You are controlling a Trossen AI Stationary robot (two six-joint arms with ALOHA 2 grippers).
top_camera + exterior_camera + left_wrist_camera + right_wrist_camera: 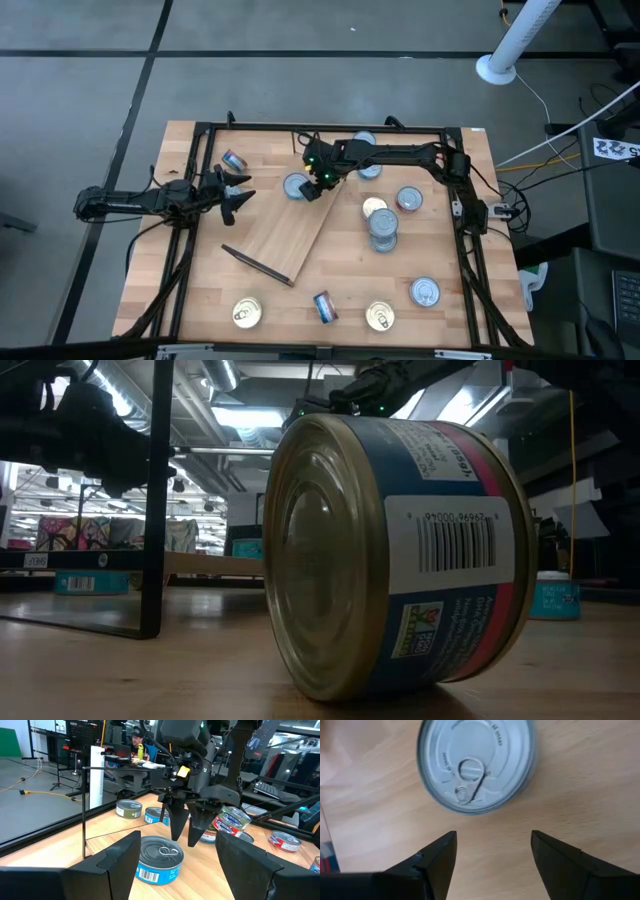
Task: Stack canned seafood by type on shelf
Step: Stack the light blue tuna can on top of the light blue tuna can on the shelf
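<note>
High view: I log the right end effector (318, 186) beside a silver-topped tin (296, 186) standing on the shelf (290, 235), which lies on the table (200, 290). Left end effector (240, 194) waits nearby, fingers spread, empty.
Low view: a blue-red tin (400, 555) on its side blocks most of the sight.
Right wrist view: fingers (437, 857) parted, gripping nothing, above that tin.
</note>
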